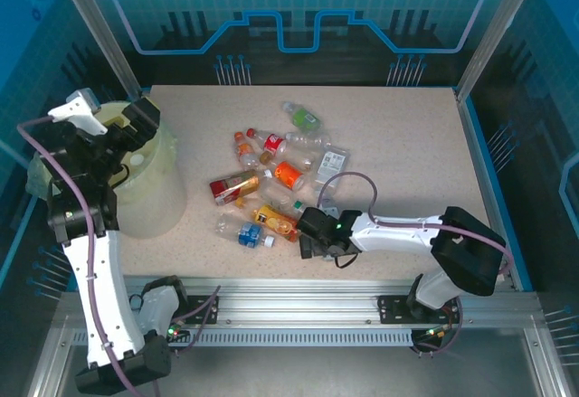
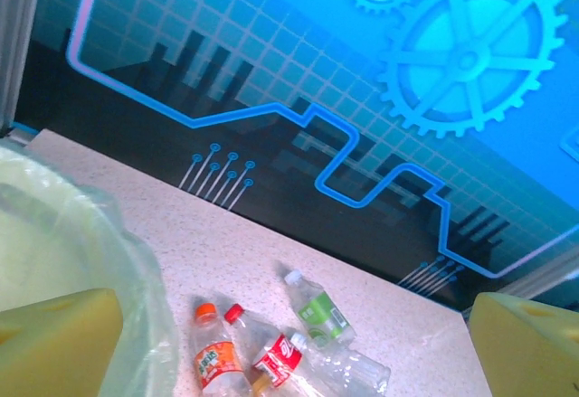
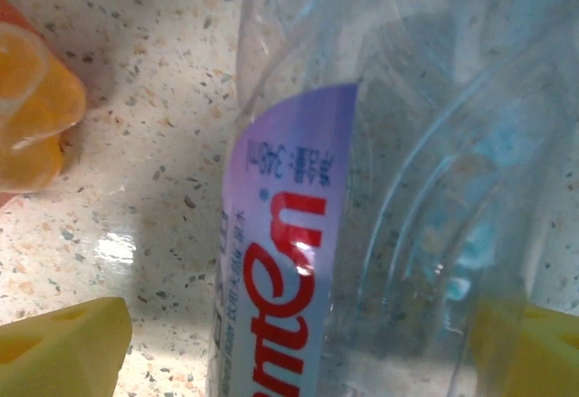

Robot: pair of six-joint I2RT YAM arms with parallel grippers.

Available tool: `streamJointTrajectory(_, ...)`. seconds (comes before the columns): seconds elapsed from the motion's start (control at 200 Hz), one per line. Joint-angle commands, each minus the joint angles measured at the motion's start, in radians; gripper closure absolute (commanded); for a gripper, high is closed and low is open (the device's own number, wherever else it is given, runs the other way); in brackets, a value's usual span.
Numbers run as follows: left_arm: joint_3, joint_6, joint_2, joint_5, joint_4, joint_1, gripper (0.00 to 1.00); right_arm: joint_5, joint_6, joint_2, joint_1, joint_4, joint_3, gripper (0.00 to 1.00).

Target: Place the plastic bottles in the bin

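Right fingers (image 3: 54,352) flanking purple-labelled bottle (image 3: 380,189), spread wide

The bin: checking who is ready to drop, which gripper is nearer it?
Left. The left gripper hangs at the rim of the bin; the right gripper is among the plastic bottles, farther right.
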Motion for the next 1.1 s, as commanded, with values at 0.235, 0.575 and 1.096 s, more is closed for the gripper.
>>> streamJointTrajectory(0.235,-0.007,0.012,0.001,-0.001,0.062,-0.133,0.01,0.038,0.077,-0.069,0.01,-0.001,-0.062,0.19)
streamJointTrajectory(0.575,0.036,0.068,0.067,-0.112,0.024,-0.327,0.01,0.054,0.08,-0.112,0.006,0.025,-0.105,0.36)
streamJointTrajectory(1.096,0.034,0.075,0.253,-0.265,0.014,-0.699,0.01,0.176,-0.091,-0.341,-0.003,0.03,-0.083,0.62)
